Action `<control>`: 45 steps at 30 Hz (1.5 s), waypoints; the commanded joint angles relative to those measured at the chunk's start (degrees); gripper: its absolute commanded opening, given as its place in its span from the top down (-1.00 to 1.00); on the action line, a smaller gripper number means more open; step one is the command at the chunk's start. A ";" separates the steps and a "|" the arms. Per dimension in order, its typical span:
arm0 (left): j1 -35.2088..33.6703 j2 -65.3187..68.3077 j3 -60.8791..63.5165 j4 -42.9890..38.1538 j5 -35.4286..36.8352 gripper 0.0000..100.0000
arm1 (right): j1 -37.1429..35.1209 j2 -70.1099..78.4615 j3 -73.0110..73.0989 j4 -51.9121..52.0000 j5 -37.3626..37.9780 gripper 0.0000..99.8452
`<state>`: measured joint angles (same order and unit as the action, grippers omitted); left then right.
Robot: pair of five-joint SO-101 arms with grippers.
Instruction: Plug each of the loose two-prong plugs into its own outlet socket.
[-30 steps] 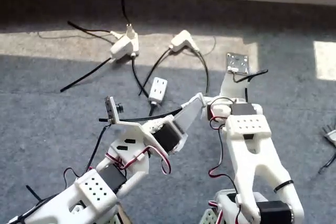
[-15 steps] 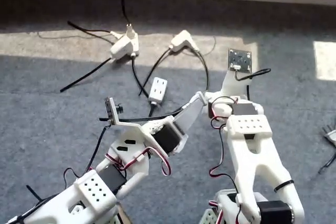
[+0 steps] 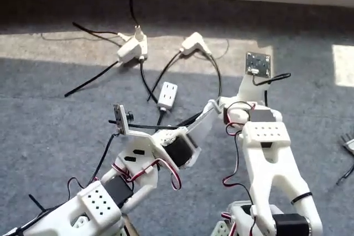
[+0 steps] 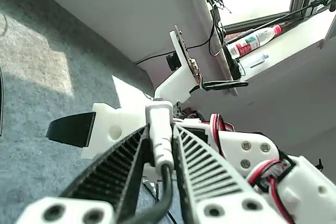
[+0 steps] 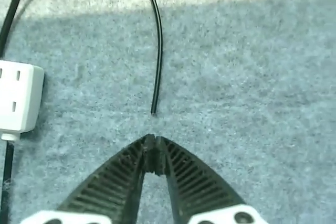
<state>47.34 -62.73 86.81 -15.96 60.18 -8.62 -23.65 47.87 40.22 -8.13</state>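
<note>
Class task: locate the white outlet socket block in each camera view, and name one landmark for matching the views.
High view: outlet socket block lies near the picture's centre.
Right wrist view: at the picture's edge, slots up, aside from the right gripper.
Left wrist view: faces the wall; left gripper holds a plug.
Shared landmark: black cable running alongside the block.
</note>
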 commanded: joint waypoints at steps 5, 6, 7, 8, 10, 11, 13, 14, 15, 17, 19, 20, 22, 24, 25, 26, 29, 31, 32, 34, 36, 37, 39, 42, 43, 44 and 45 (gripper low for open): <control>-11.91 1.80 -6.73 6.15 8.00 0.99 | 9.36 -0.92 1.27 -3.03 -0.62 0.98; -14.11 3.38 -9.36 9.23 9.32 0.98 | 10.86 0.04 2.42 -4.44 -0.70 0.98; -15.96 5.76 -12.62 12.57 10.29 0.98 | 11.82 1.27 3.03 -5.58 -0.70 0.98; -17.54 8.92 -16.04 15.74 10.99 0.98 | 12.35 2.86 3.03 -6.20 -0.70 0.98; -19.91 16.75 -23.52 21.80 12.57 0.98 | 12.44 6.46 2.51 -6.20 -0.70 0.98; -21.05 21.23 -27.21 24.44 13.63 0.98 | 12.26 8.31 1.98 -6.20 -0.70 0.98; -23.43 30.46 -34.95 29.80 16.44 0.98 | 12.18 11.91 0.13 -6.29 -0.70 0.98; -24.57 34.86 -38.81 32.53 17.76 0.98 | 12.18 13.67 -0.84 -6.29 -0.70 0.98; -25.63 39.08 -42.77 35.34 19.08 0.98 | 12.18 15.43 -1.80 -6.29 -0.70 0.98; -26.77 46.73 -49.98 40.70 21.10 0.98 | 12.18 18.59 -3.74 -6.29 -0.70 0.98; -26.86 53.32 -56.48 45.80 23.12 0.99 | 12.18 20.88 -5.23 -6.20 -0.70 0.98; -26.68 56.22 -59.30 48.00 24.26 0.99 | 12.18 21.76 -5.85 -6.11 -0.70 0.98; -26.59 60.97 -63.78 51.52 27.16 0.99 | 12.18 22.11 -6.20 -6.11 -0.70 0.98; -26.95 64.66 -66.86 53.36 29.63 0.99 | 12.18 22.11 -6.20 -6.11 -0.70 0.98; -27.03 66.07 -67.74 53.36 30.15 0.99 | 12.18 22.11 -6.20 -6.11 -0.70 0.98; -27.03 67.30 -68.53 53.36 30.51 0.99 | 12.18 22.11 -6.20 -6.11 -0.70 0.98; -27.03 69.85 -70.11 53.27 30.68 0.99 | 12.18 22.11 -6.29 -6.11 -0.70 0.98; -27.56 71.08 -70.99 53.27 32.00 0.99 | 12.09 22.11 -6.37 -6.11 -0.70 0.98; -28.26 71.52 -71.34 53.27 32.44 0.99 | 12.09 22.11 -6.46 -6.11 -0.70 0.98; -29.49 72.40 -72.22 53.27 33.05 0.99 | 11.65 22.11 -6.46 -6.11 -0.70 0.98; -30.37 73.10 -73.10 53.27 32.97 0.99 | 11.47 22.11 -6.46 -6.11 -0.70 0.98; -30.64 72.92 -73.10 53.27 32.97 0.99 | 11.47 22.20 -6.46 -6.11 -0.70 0.98; -30.37 72.40 -73.10 53.45 32.70 0.99 | 11.47 22.20 -6.46 -6.11 -0.70 0.98; -30.02 69.58 -72.92 53.54 32.62 0.99 | 10.95 22.29 -6.46 -6.20 -0.70 0.98; -30.02 68.35 -72.84 54.07 32.62 0.99 | 10.95 22.29 -6.46 -6.20 -0.70 0.98; -30.02 67.03 -72.84 55.30 32.62 0.99 | 10.95 22.29 -6.46 -6.20 -0.70 0.98; -30.11 65.89 -72.84 56.62 32.62 0.99 | 10.95 22.29 -6.46 -6.20 -0.70 0.98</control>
<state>17.54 9.71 16.22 37.41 92.79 3.34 -1.23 44.00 34.86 -8.13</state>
